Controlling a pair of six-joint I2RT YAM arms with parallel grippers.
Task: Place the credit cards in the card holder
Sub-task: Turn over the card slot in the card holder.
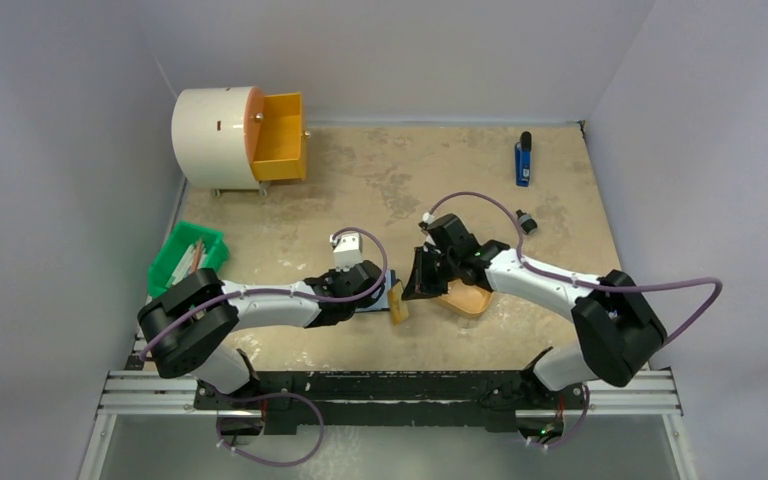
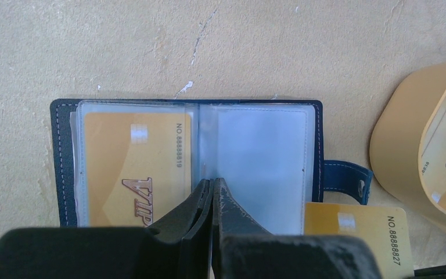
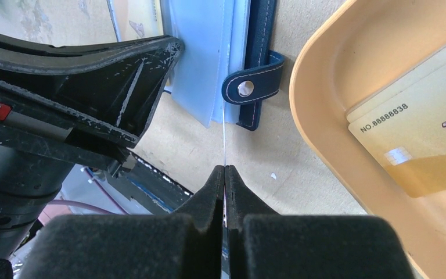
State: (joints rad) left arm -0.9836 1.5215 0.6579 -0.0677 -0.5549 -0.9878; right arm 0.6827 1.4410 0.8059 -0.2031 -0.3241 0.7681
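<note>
The right jaws are pressed shut on a thin gold-tan plastic card [image 3: 224, 139], seen edge-on from the right wrist. Its far edge points at the clear sleeves of the open navy-blue card holder [image 2: 64, 163]. The left jaws are closed tip to tip over the holder's centre fold; I cannot tell whether a sleeve leaf is nipped between them. From the left wrist, the held card shows just below the holder's snap tab [image 2: 345, 180], on that same side. The holder's left sleeve carries another gold VIP card [image 2: 133, 168]. The holder lies flat on the sandy bench [image 2: 151, 46]. Just beside it on the tab side rests a shallow orange oval tray [image 3: 325, 116] with more gold cards [image 3: 418, 139] stacked inside. Well apart, at the bench's left edge, stand a green plastic bin [image 1: 182, 258] and a white drum [image 1: 212, 137] with an orange drawer.
</note>
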